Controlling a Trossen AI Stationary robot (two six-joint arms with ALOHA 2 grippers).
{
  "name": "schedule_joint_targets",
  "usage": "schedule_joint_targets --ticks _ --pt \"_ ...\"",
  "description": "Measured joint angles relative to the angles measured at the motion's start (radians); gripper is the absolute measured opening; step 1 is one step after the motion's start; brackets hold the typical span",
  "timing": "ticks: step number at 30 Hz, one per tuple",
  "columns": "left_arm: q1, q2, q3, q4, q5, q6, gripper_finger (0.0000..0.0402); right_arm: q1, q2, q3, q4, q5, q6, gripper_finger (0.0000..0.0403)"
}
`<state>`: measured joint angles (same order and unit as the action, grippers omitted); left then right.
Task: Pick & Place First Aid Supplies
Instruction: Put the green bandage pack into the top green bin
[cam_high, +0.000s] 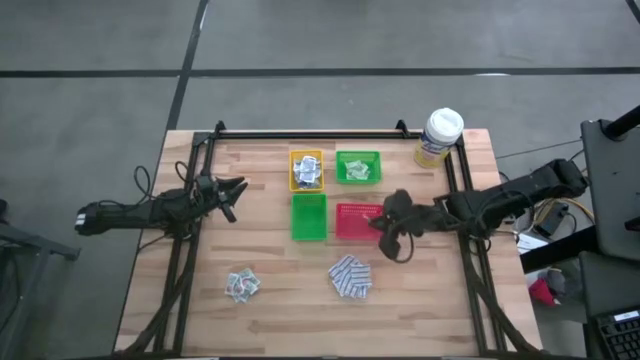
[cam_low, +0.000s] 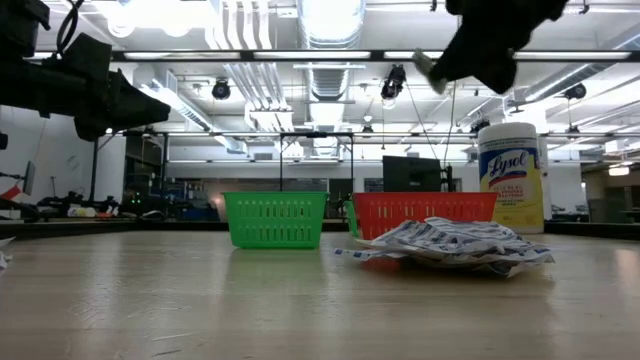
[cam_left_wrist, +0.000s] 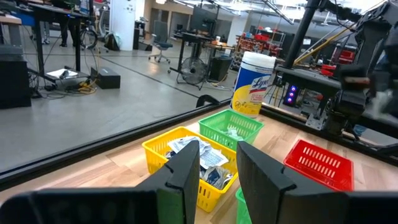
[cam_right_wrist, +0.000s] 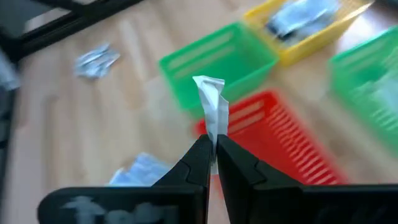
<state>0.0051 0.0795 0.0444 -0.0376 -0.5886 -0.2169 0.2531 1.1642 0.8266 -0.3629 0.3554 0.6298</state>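
four small trays sit on the pale wooden table (cam_high: 270, 300) in the high view: a yellow tray (cam_high: 306, 169) and a green tray (cam_high: 358, 166) at 12 o'clock of the middle, both with packets in them, then a second green tray (cam_high: 309, 217) and a red tray (cam_high: 354, 221) just nearer. a blue-and-white pile of pads (cam_high: 350, 278) lies at 6 o'clock, a smaller heap of sachets (cam_high: 241, 285) at 7 o'clock, and a yellow canister (cam_high: 438, 138) stands at 1 o'clock. grey floor surrounds the table. the right gripper (cam_high: 385, 232) hangs at the red tray's 3 o'clock edge; the left gripper (cam_high: 233, 195) waits at 9 o'clock.

low view: the table runs flat to a workshop with ceiling lights and ducts. the pile of pads (cam_low: 450, 243) hides part of the red tray (cam_low: 425, 212); the right arm is cut off at the frame's top.

left wrist view: the left gripper (cam_left_wrist: 216, 168) has its fingers apart with nothing between them, looking over the yellow tray (cam_left_wrist: 180, 158) into a room of desks and chairs; the far arm is blurred.

right wrist view: the picture is smeared. the right gripper (cam_right_wrist: 214, 155) is clamped on a thin white packet (cam_right_wrist: 212, 106), standing upright above the red tray (cam_right_wrist: 273, 140).
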Motion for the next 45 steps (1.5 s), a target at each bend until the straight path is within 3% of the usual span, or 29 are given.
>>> schedule_joint_targets --ticks 4,14,23,32,45 --pt "0.000 0.000 0.000 0.000 0.000 0.001 0.0108 -0.086 0.021 0.016 -0.003 0.070 -0.100 0.0027" --pt "0.000 0.006 0.000 0.000 0.000 0.002 0.0108 -0.333 0.092 0.093 -0.085 0.074 -0.355 0.0027" --pt "0.000 0.017 0.000 0.000 0.000 -0.015 0.0108 -0.502 0.293 0.275 -0.238 0.058 -0.596 0.0027" --pt "0.000 0.017 0.000 0.000 0.000 -0.016 0.0108 -0.639 0.524 0.454 -0.301 -0.184 -0.786 0.0027" --pt "0.000 0.018 0.000 0.000 0.000 0.002 0.0108 -0.760 0.742 0.568 -0.444 -0.279 -0.855 0.0027"
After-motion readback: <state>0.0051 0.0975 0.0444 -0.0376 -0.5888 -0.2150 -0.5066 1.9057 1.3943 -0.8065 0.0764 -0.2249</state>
